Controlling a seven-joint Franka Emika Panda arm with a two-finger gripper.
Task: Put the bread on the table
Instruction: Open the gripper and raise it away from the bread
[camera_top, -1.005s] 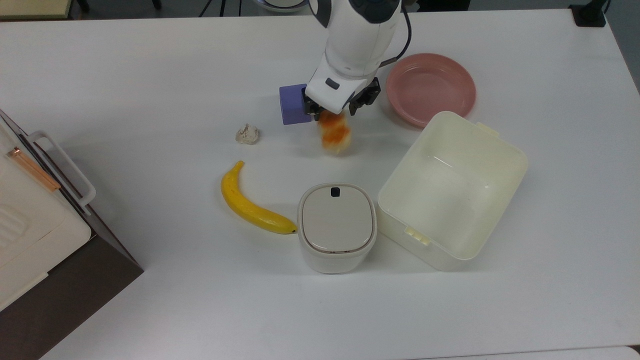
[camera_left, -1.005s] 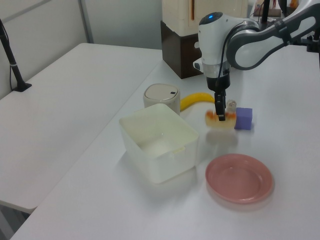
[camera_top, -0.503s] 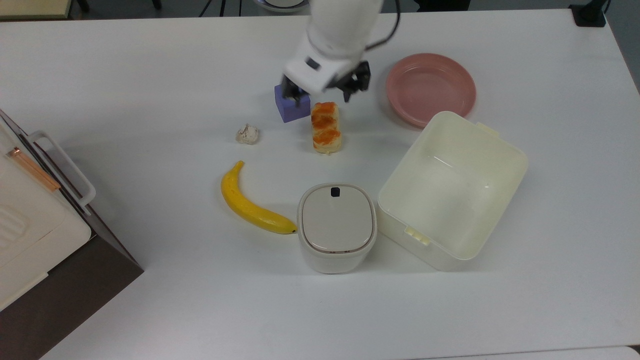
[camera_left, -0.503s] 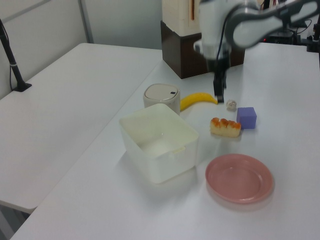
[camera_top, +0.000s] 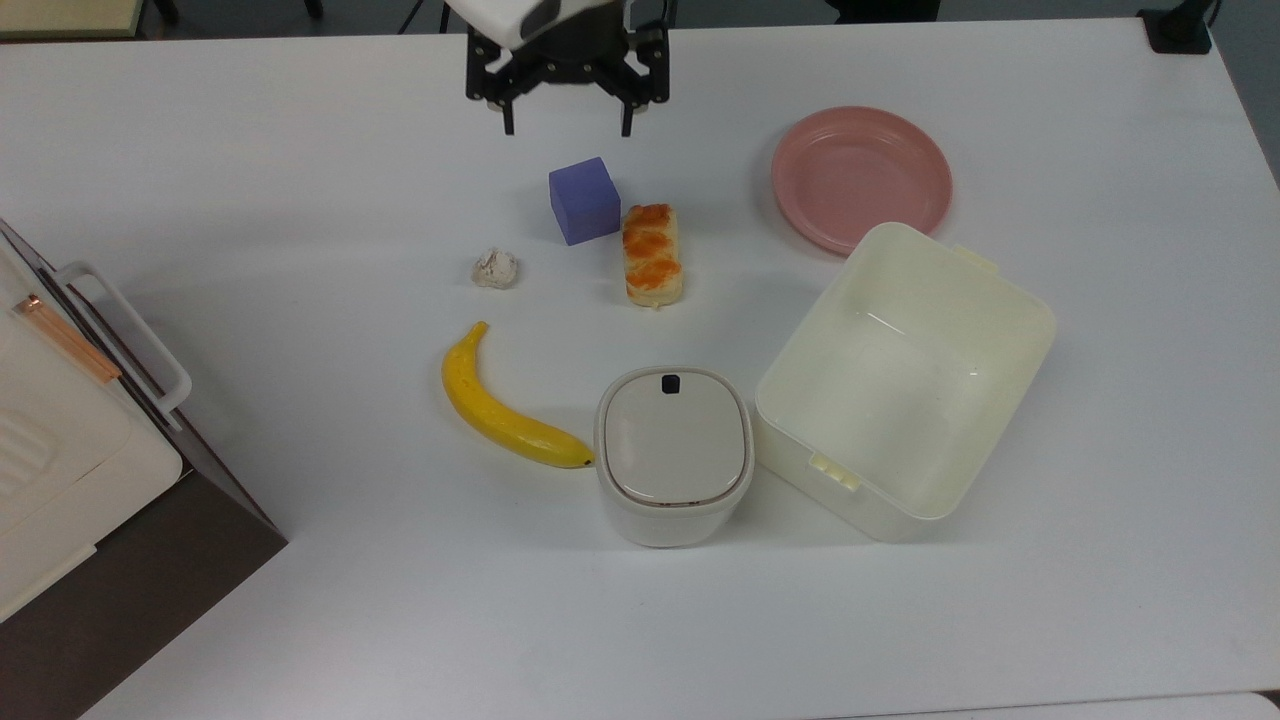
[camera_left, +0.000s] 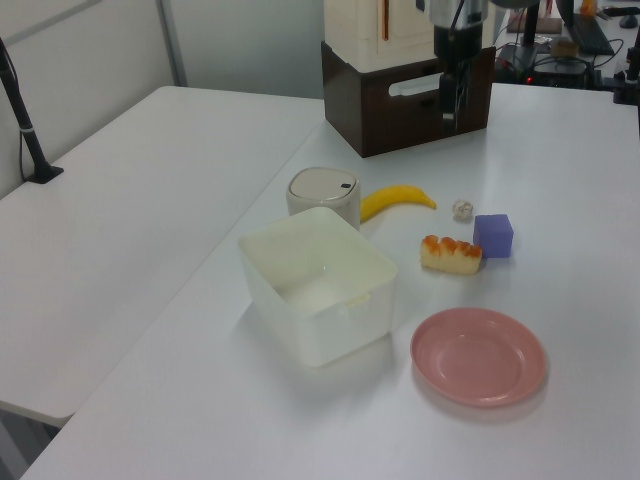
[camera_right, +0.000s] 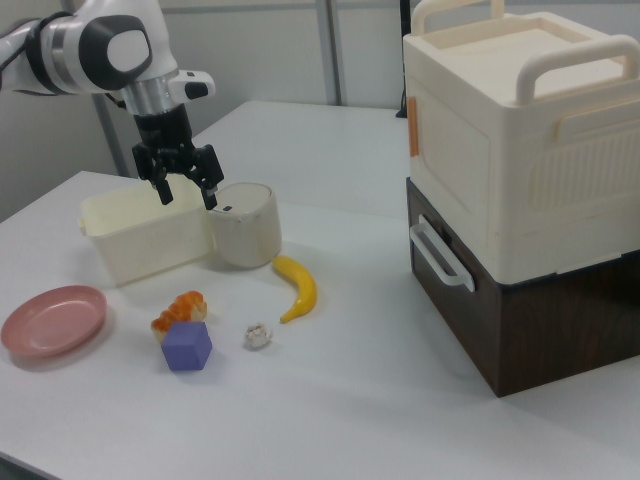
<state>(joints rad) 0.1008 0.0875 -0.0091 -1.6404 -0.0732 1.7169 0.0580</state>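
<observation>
The claw (camera_top: 567, 115) hangs spread and empty; the bread (camera_top: 652, 255) lies below it on the table (camera_top: 250, 200), seemingly placed, so retreating looks next

The large flat matte table (camera_top: 300, 150) was plain white. On it, the small oblong bread (camera_top: 652, 255) had pale sides and a glossy, lumpy orange-brown top (mottled in patches). The small cube (camera_top: 583, 200) was purple, the curved banana (camera_top: 495, 402) yellow with a dark tip, the round shallow plate (camera_top: 861, 177) pink. The open plastic box (camera_top: 905, 380) was cream, the lidded round-cornered canister (camera_top: 674, 455) off-white with a small black mark. The crumpled lump (camera_top: 496, 268) was whitish-beige. The black fingers (camera_top: 508, 105) hung from a white arm (camera_right: 110, 45).
</observation>
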